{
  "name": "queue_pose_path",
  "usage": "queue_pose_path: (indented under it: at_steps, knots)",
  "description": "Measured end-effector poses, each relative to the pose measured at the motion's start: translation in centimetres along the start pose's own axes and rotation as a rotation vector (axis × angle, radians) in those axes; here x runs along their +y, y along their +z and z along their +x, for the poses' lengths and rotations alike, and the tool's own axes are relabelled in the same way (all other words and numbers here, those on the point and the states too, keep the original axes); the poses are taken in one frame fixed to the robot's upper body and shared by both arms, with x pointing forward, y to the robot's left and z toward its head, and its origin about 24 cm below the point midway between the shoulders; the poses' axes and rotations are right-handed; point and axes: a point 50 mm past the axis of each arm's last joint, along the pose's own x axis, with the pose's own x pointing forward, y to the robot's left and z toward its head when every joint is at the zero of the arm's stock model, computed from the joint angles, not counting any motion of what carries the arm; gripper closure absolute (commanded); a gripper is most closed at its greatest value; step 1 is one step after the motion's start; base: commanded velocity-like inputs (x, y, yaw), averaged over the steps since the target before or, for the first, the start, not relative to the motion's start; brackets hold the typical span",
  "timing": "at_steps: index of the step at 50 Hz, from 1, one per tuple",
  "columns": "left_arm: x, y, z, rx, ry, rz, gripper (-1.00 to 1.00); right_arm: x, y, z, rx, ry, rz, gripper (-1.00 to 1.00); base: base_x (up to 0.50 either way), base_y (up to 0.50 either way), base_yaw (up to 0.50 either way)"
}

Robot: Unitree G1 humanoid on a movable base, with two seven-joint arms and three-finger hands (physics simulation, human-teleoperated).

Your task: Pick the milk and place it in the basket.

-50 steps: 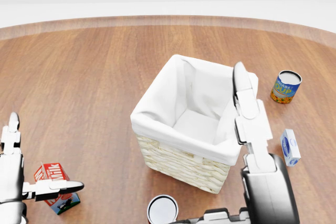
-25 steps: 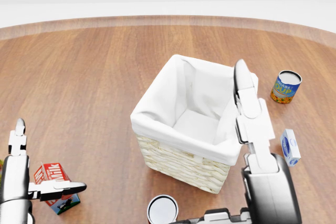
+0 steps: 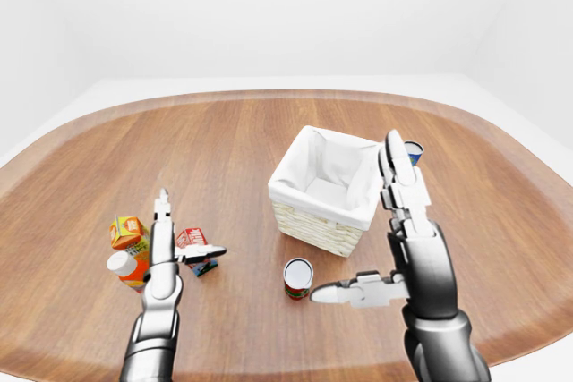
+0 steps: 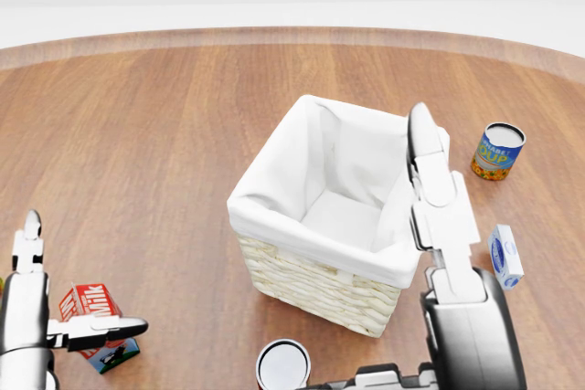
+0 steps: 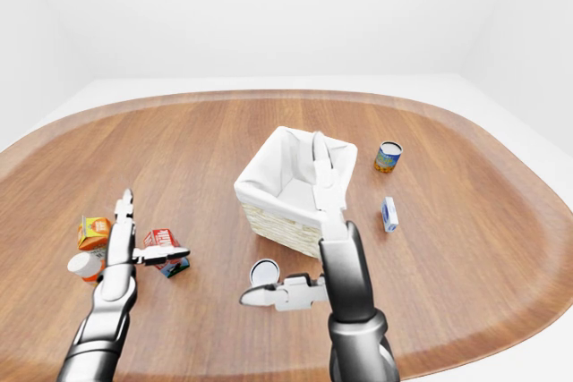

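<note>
Our left robot hand (image 4: 55, 326) is spread beside the milk (image 4: 94, 312); we judge the carton light, stiff (maybe slippery), best held across its flat sides.

The basket (image 4: 311, 271) stands open-topped in the middle of the surface (image 4: 164, 134), with bare wood between it and the milk (image 4: 96, 317) at lower left in the head view. A can (image 4: 283, 364) stands just below the basket. The right robot hand (image 4: 430, 189) stands raised against its right rim.
</note>
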Motion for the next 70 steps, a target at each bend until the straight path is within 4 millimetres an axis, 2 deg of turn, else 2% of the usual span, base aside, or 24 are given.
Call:
queue_pose_path:
  at_steps: [28,58,70]
  knots:
    - [-0.3,-1.7,0.6,0.090,-0.011,-0.001,-1.00,-0.2,0.2,0.0,-0.005,-0.006,0.000,-1.00,0.00,0.00,0.00]
    - [0.0,-1.9,0.8,0.101,-0.001,-0.008,-1.00,-0.2,0.6,0.0,-0.027,-0.007,0.001,-1.00,0.00,0.00,0.00]
    - [-0.1,-3.8,1.4,0.210,0.009,0.023,-1.00,-0.2,0.7,-0.1,-0.029,-0.005,0.003,-1.00,0.00,0.00,0.00]
